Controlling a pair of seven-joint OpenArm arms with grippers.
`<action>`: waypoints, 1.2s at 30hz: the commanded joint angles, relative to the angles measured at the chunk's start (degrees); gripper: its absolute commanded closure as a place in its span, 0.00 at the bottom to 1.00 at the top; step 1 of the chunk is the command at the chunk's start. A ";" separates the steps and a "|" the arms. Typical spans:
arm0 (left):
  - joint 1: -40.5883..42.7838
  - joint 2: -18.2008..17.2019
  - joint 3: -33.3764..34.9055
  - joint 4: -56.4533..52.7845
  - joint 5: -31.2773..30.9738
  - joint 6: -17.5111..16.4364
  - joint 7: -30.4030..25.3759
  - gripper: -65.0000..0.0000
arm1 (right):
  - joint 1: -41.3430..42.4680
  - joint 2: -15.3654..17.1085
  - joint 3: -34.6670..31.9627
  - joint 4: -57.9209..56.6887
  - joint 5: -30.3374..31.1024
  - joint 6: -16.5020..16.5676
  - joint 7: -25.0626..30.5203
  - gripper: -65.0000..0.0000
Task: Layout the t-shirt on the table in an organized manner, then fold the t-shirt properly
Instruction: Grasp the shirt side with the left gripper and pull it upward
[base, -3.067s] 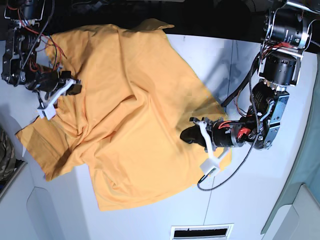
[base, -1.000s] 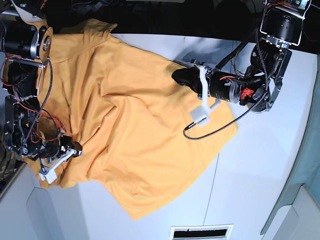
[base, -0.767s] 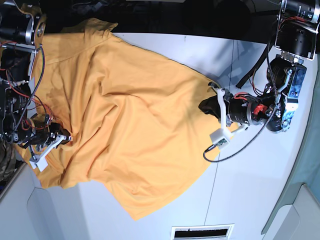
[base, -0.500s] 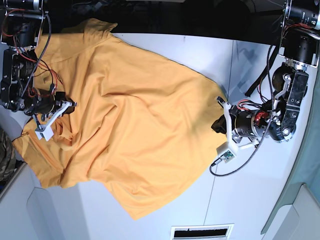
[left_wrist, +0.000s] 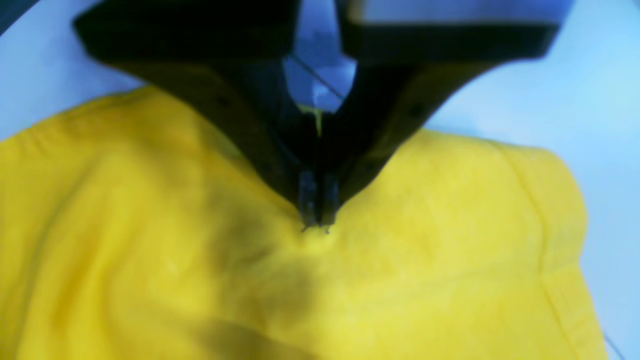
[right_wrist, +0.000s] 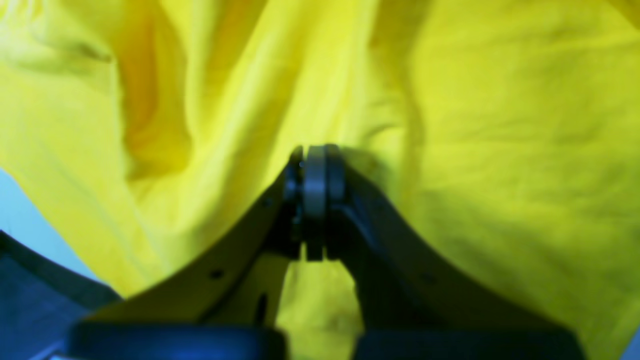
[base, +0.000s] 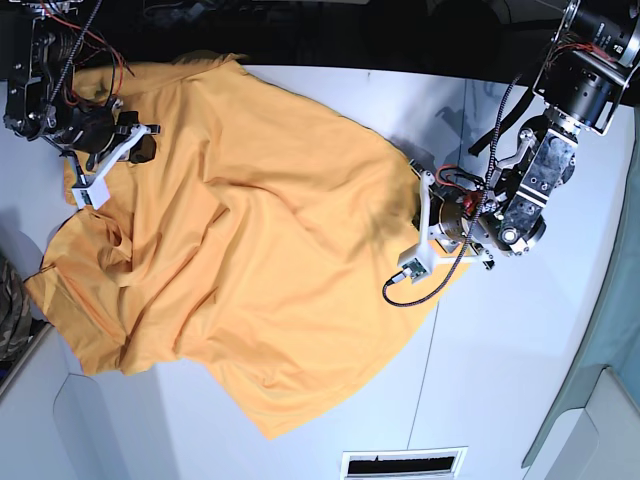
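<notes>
T-shirt spread across centre and left of base frame on table, body wrinkled, diagonal, one corner hanging toward lower centre. My left gripper, centre of its wrist view, jaws pinched tight on small fold near shirt edge. My right gripper jaws together over fabric at upper left of base frame; whether cloth caught between them, cannot tell. Step in hand, I judge: layout. Pull both ends apart evenly, low over table, gentle tension. Release only once cloth lies flat.
</notes>
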 joint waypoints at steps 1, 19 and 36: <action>-0.09 -0.20 0.94 0.20 -0.22 -0.26 2.43 1.00 | 0.46 0.79 0.26 0.22 -2.62 -0.44 -0.31 1.00; 18.64 -0.11 5.29 14.71 -1.09 -3.02 5.42 1.00 | 21.24 1.88 0.22 -22.95 -7.91 -2.29 4.13 1.00; 17.92 -0.52 5.07 19.87 -10.62 -4.55 5.07 1.00 | 35.45 1.73 0.11 -32.35 -4.07 -1.51 0.76 1.00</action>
